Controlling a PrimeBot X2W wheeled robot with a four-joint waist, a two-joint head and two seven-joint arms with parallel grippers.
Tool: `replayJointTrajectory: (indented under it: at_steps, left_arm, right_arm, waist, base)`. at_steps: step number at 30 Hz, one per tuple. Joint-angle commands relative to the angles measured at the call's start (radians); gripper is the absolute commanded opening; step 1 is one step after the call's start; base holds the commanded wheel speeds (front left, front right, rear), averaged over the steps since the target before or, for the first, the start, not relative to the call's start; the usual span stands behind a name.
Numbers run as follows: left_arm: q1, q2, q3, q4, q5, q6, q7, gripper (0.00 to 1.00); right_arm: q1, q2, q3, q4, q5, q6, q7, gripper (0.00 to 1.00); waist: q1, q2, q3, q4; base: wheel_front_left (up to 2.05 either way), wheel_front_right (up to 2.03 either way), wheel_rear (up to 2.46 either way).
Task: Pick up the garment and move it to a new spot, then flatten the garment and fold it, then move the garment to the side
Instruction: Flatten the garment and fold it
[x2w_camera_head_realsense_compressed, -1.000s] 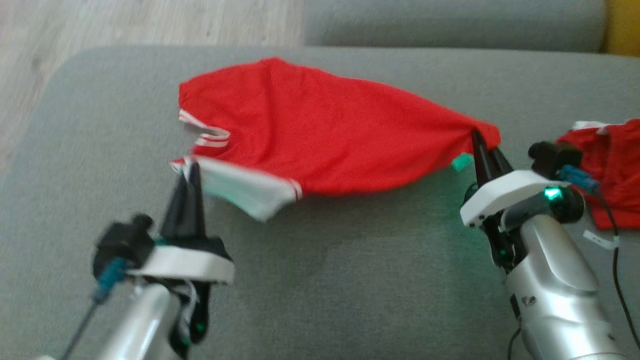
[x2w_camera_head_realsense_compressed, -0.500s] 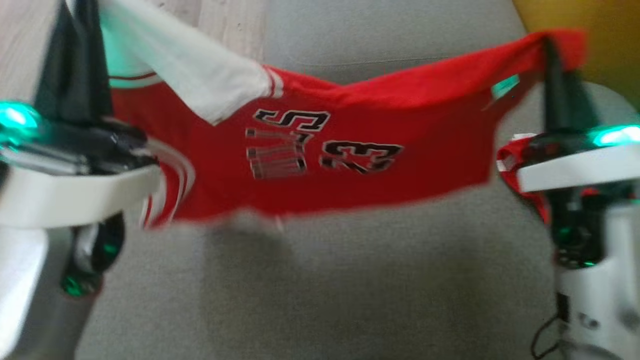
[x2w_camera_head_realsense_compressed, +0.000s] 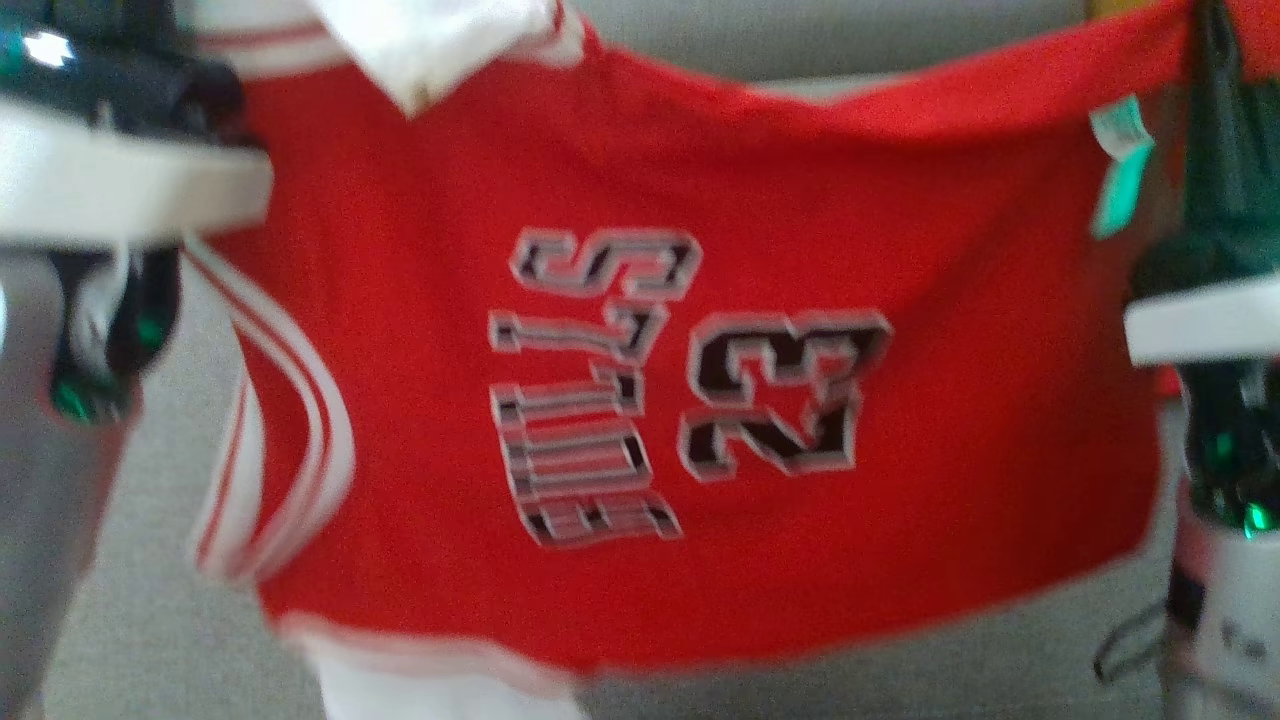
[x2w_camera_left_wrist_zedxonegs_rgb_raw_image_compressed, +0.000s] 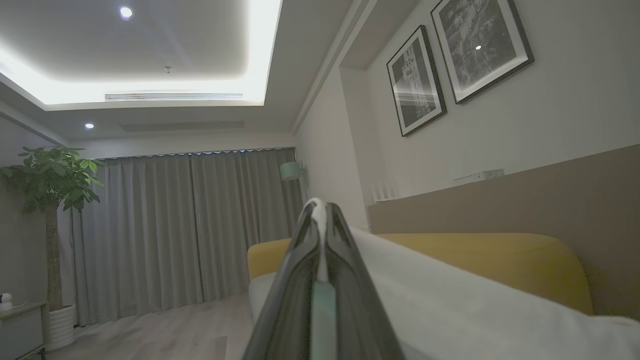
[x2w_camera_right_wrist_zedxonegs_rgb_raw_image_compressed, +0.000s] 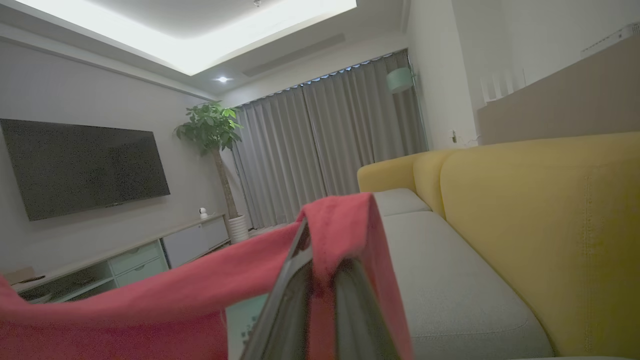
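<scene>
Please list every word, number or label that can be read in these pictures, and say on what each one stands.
"23": large black number on the red garment, turned on its side.
Striped word beside it on the garment: blurred, not surely readable.
Small green label at the garment's upper edge: print too small to read.

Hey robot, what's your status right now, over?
Left gripper shut on jersey, white sleeve. Right gripper shut on its red edge. It hangs spread between them over grey cushion. Nothing seen in the way.
</scene>
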Motion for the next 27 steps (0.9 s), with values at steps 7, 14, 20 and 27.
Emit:
replayJointTrajectory:
  at_steps: [7,14,20,27]
  left_arm:
    - [-0.352,0.0,0.038,0.258,0.058,-0.055,-0.08,0.0]
    - [-0.576,-0.078,0.054,0.519,0.085,-0.071,-0.259,0.0]
    - [-0.611,-0.119,0.034,0.655,0.081,-0.099,-0.313,0.0]
    - [-0.519,-0.199,0.05,0.751,0.04,-0.11,-0.36,0.0]
  right_arm:
    - [-0.417,0.002,0.038,0.261,-0.084,0.004,-0.04,0.0]
    - [-0.735,0.002,0.054,0.554,-0.175,0.004,-0.188,0.0]
    - [-0.829,0.002,0.062,0.756,-0.221,0.004,-0.27,0.0]
    - [-0.798,0.002,0.051,0.999,-0.262,0.004,-0.401,0.0]
  waist:
    - [-0.0001,0.0,0.215,-0.005]
    - [-0.0001,0.0,0.281,0.006]
    - [-0.0001,0.0,0.367,0.033]
    - [-0.0001,0.0,0.468,0.07]
  base:
    - [0.0,0.0,0.0]
    - [0.0,0.0,0.0]
    - [0.0,0.0,0.0]
    - [0.0,0.0,0.0]
